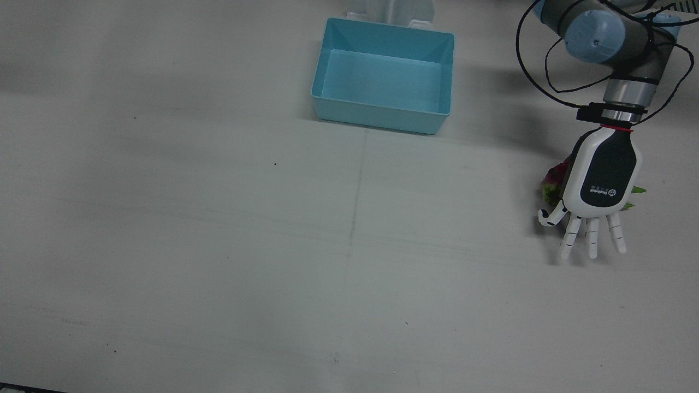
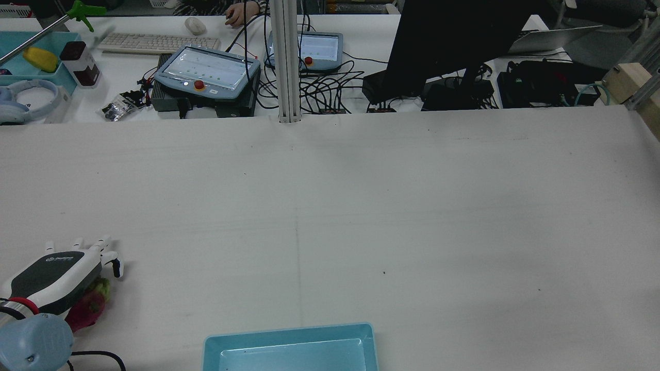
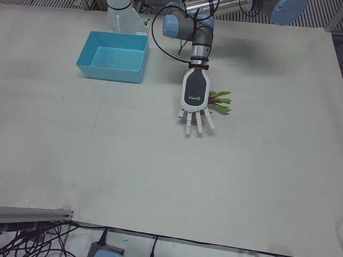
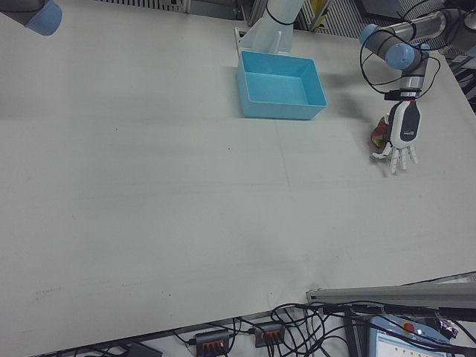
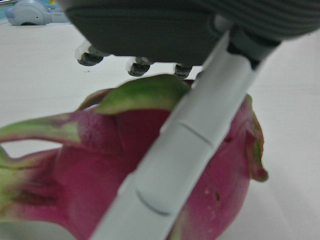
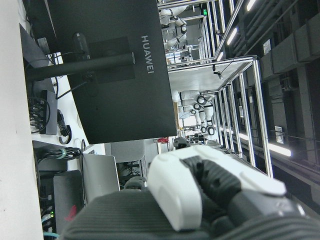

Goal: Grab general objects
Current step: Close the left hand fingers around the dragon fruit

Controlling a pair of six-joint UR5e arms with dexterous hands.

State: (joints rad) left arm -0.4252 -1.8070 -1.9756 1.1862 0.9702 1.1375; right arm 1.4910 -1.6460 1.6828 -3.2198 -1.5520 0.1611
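Observation:
A pink dragon fruit [image 1: 552, 180] with green scales lies on the white table at the robot's left side, mostly hidden under my left hand [image 1: 600, 174]. The hand stands tilted over and against the fruit with its fingers [image 1: 592, 237] down at the table and apart, holding nothing. The rear view shows the fruit [image 2: 87, 306] poking out beneath the hand [image 2: 54, 278]. In the left hand view the fruit [image 5: 75, 175] fills the frame and one finger [image 5: 185, 150] crosses in front of it. The right hand [image 6: 200, 195] shows only in its own view, raised and facing the monitor.
A light blue bin [image 1: 382, 117] stands empty near the robot's side at mid table, to the fruit's side in the left-front view [image 3: 110, 72]. Beyond the far table edge are a monitor [image 2: 443, 46], teach pendants [image 2: 206, 74] and cables.

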